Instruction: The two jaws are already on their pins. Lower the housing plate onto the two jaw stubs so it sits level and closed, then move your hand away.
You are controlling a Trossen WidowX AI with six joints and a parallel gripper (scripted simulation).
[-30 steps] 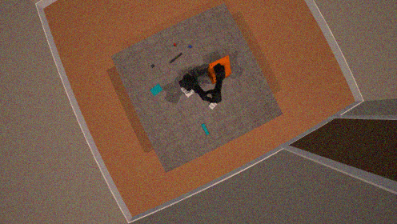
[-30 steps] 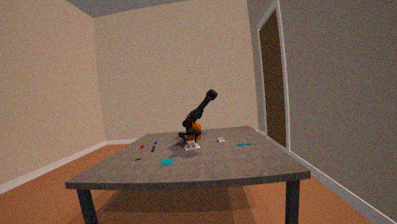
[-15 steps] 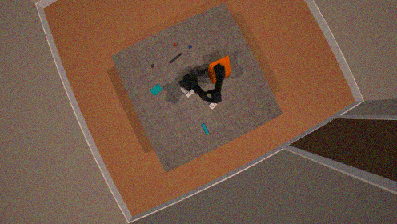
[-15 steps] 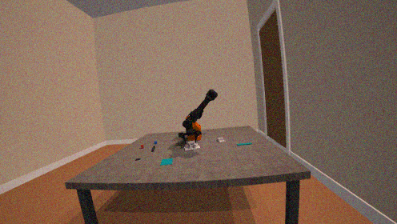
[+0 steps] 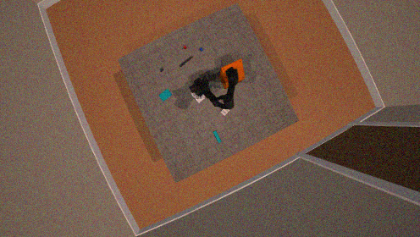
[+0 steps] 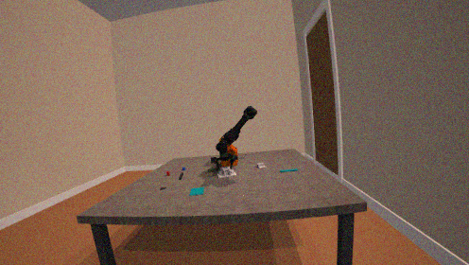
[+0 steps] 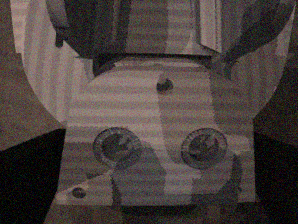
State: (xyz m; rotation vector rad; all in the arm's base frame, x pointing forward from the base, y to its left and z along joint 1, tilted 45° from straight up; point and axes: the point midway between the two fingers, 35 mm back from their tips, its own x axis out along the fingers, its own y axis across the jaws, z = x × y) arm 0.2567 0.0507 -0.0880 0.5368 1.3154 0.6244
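The housing plate (image 7: 137,112), pale with two round rings and small holes, fills the middle of the wrist view. My gripper (image 7: 156,140) (image 5: 197,90) is shut on its two side edges, with the dark fingers at the lower left and lower right. The pale rounded base (image 7: 42,92) (image 5: 198,99) (image 6: 227,175) lies under and beyond the plate. Grey channel-like parts show beyond the plate's far edge. The jaw stubs and pins are hidden under the plate. I cannot tell whether the plate touches them or sits level.
A small white part (image 5: 225,112) (image 6: 261,166) lies near the arm. A teal square (image 5: 165,95) (image 6: 197,191), a teal bar (image 5: 217,136) (image 6: 288,170), a black bar (image 5: 186,61) (image 6: 181,176), a red piece (image 5: 185,47) (image 6: 167,173) and a blue piece (image 5: 201,49) (image 6: 183,168) lie on the table.
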